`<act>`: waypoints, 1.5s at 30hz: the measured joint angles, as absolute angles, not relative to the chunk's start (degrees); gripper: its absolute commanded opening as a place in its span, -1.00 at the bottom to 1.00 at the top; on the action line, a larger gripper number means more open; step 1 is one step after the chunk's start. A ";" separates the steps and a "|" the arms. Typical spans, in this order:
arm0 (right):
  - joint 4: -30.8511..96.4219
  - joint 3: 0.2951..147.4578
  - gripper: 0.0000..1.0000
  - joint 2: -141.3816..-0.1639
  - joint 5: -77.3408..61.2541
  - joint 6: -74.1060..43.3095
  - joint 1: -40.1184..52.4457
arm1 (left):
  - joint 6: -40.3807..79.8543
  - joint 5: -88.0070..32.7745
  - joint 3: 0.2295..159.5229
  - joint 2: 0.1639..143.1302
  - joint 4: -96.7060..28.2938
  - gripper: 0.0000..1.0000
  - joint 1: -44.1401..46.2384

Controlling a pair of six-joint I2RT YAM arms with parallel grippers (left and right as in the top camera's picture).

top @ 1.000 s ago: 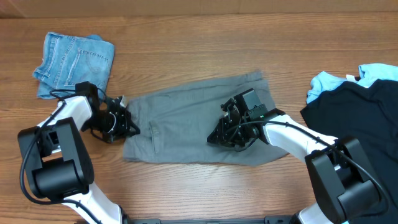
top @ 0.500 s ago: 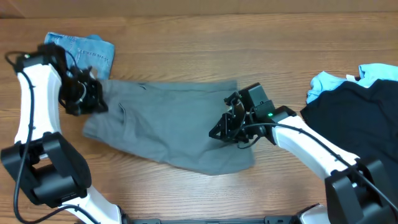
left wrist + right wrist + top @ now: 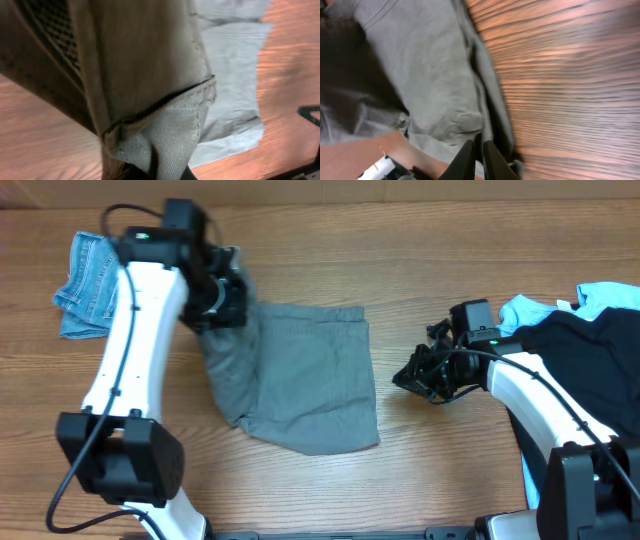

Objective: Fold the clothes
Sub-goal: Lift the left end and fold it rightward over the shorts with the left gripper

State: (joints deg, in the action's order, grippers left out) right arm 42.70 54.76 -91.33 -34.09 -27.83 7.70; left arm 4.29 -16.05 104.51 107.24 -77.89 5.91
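The white-shelled left arm (image 3: 128, 340) and white-shelled right arm (image 3: 535, 398) have black joints, thin looping black cables (image 3: 118, 213) and slim black fingers (image 3: 465, 158).

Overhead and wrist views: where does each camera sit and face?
Overhead: above the table, facing down; shows left gripper, right gripper, grey shorts.
Left wrist: on the left arm, looking down at the clamped grey fabric, which fills much of it.
Right wrist: on the right arm, facing across the table toward the shorts; fingertips at bottom.
Shared: all three show the shorts.
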 measured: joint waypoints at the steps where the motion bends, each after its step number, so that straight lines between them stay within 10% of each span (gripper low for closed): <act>1: 43.16 54.76 -0.80 -91.33 -33.54 -27.31 7.25 | 5.06 -15.70 104.51 107.24 -77.45 -0.92 7.05; 17: 44.66 54.76 -0.78 -91.33 -24.51 -25.85 7.18 | 19.70 -11.46 104.51 115.68 -68.07 -0.90 26.24; 23: 46.00 54.76 -0.78 -91.33 -21.61 -25.82 7.18 | 23.86 -13.10 104.51 123.17 -63.20 -0.06 30.96; 34: 47.18 54.76 -0.71 -91.33 -19.90 -25.74 7.18 | 23.38 -12.97 110.74 124.40 -72.71 0.01 30.92; 45: 49.21 54.78 -0.70 -91.33 -19.46 -25.67 7.18 | 18.52 1.48 116.97 112.68 -77.76 -0.92 27.27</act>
